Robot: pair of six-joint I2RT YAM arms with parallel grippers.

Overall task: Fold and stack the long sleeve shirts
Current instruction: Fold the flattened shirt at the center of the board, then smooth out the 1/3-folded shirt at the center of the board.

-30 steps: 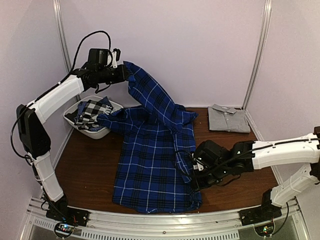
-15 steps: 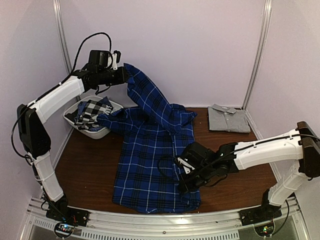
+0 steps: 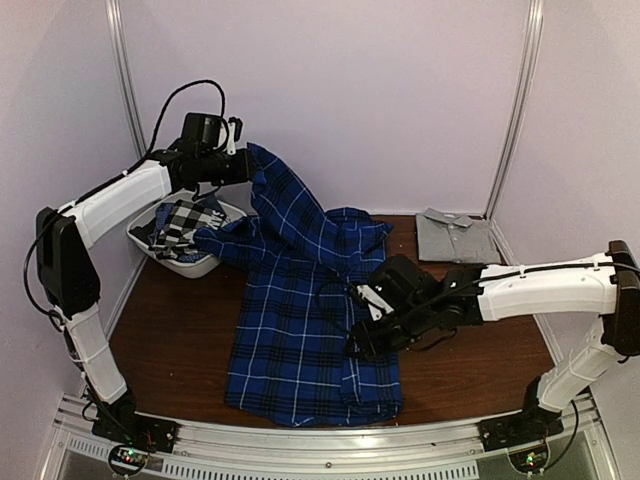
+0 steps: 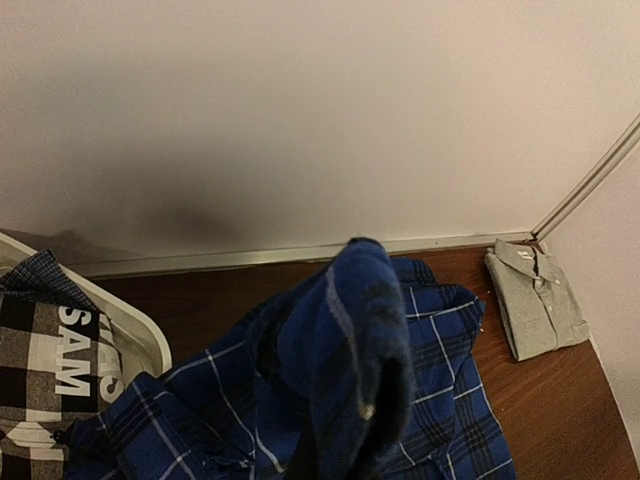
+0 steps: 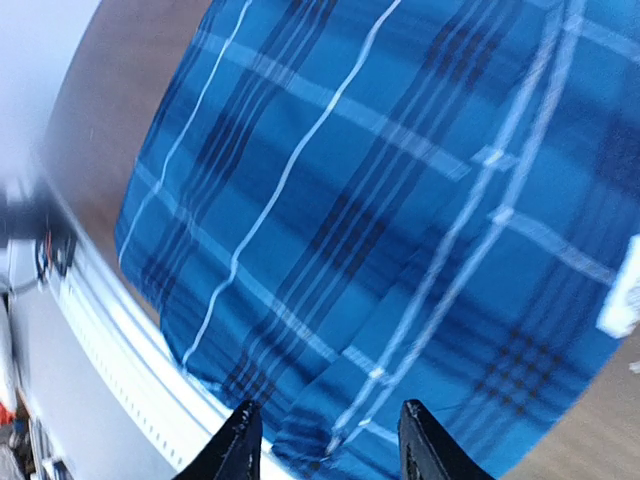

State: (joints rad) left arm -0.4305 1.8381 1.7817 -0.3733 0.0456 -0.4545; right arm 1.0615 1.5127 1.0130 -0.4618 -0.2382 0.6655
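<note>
The royal-blue plaid shirt (image 3: 300,330) lies spread on the brown table, body toward the front edge. My left gripper (image 3: 245,165) is shut on one of its sleeves and holds it high near the back wall; the sleeve (image 4: 355,340) drapes over the jaws in the left wrist view. My right gripper (image 3: 362,340) is open and empty, hovering over the shirt's right side; its fingertips (image 5: 240,435) frame the plaid cloth (image 5: 400,200). The grey shirt (image 3: 457,238) lies folded at the back right, also in the left wrist view (image 4: 535,300). The black-and-white check shirt (image 3: 180,225) sits in the basket.
A white plastic basket (image 3: 190,263) stands at the back left of the table, its rim showing in the left wrist view (image 4: 110,310). Walls close the back and sides. A metal rail (image 3: 320,445) runs along the front edge.
My right gripper has moved left and slightly back, over the plaid shirt's right side. My left gripper still holds the raised sleeve, barely shifted.
</note>
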